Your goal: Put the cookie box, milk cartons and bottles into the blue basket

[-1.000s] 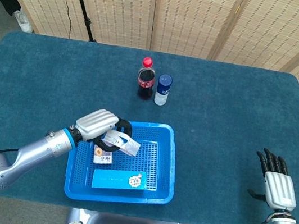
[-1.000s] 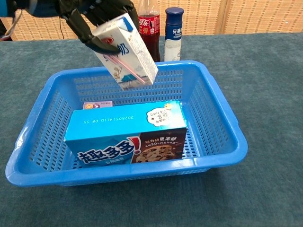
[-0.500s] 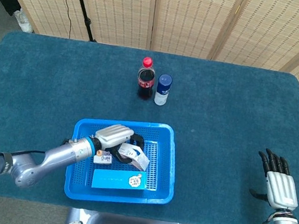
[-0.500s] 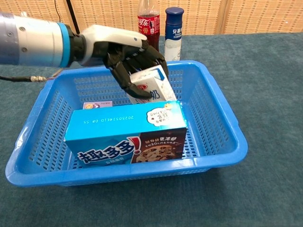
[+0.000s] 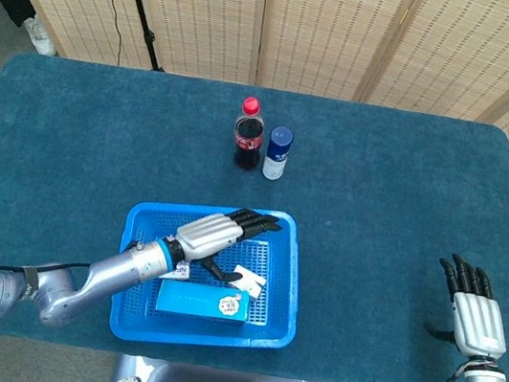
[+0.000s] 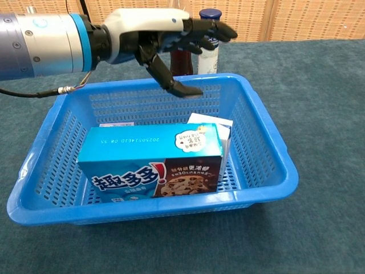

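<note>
The blue basket (image 5: 286, 283) (image 6: 268, 154) sits at the table's front centre. Inside it lie the blue cookie box (image 5: 203, 301) (image 6: 151, 162), a milk carton (image 5: 247, 279) (image 6: 214, 127) behind the box, and another carton (image 5: 175, 272) (image 6: 117, 124) mostly hidden. My left hand (image 5: 218, 236) (image 6: 165, 37) hovers above the basket with fingers spread, holding nothing. A red-capped cola bottle (image 5: 248, 134) (image 6: 182, 60) and a blue-capped white bottle (image 5: 277, 153) (image 6: 208, 48) stand on the table behind the basket. My right hand (image 5: 472, 313) rests open at the far right.
A teal cloth (image 5: 399, 195) covers the table. Wicker screens (image 5: 319, 27) stand behind it. The left forearm (image 5: 95, 277) reaches across the basket's left rim.
My left hand lowered the milk carton into the basket, let it go, and now has risen with fingers spread. The carton rests behind the cookie box. The right hand has stayed put.
</note>
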You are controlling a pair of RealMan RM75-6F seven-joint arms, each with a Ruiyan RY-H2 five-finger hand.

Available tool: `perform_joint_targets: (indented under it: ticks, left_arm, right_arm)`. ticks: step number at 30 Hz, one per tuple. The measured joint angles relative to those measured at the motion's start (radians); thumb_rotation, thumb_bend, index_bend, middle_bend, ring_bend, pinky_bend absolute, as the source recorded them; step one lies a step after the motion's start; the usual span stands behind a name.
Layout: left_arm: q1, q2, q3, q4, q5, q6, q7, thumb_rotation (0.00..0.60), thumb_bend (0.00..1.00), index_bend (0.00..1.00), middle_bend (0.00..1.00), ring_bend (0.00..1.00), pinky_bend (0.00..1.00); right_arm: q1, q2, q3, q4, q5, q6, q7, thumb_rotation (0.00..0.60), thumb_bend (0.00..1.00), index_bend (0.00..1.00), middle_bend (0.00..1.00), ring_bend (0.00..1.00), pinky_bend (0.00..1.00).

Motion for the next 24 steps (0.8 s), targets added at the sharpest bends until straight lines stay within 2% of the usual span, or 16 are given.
perform_joint_targets:
  ticks: [3, 8, 19, 24]
  left_arm:
    - [0.026, 0.007, -0.004, 0.011, 0.038, 0.07, -0.016, 0.6, 0.29, 0.0, 0.0, 0.0, 0.0]
    - [0.058, 0.07, 0.002, -0.001, 0.068, 0.117, -0.015, 0.6, 0.29, 0.0, 0.0, 0.0, 0.0]
    - [0.194, 0.274, 0.066, -0.105, 0.076, 0.234, 0.116, 0.6, 0.29, 0.0, 0.0, 0.0, 0.0]
    - [0.287, 0.365, 0.1, -0.138, 0.036, 0.313, 0.208, 0.6, 0.29, 0.0, 0.0, 0.0, 0.0]
  right_arm:
    - [-0.001, 0.0, 0.001, -0.002, 0.0, 0.004, -0.001, 0.6, 0.0, 0.0, 0.0, 0.0, 0.0]
    - [0.001, 0.002, 0.005, -0.006, -0.001, 0.003, 0.008, 0.6, 0.0, 0.0, 0.0, 0.0, 0.0]
    - [0.041, 0.039, 0.066, 0.011, 0.016, -0.007, 0.046, 0.6, 0.0, 0.0, 0.0, 0.0, 0.0]
    - [0.083, 0.058, 0.095, 0.024, -0.005, -0.031, 0.125, 0.6, 0.0, 0.0, 0.0, 0.0, 0.0]
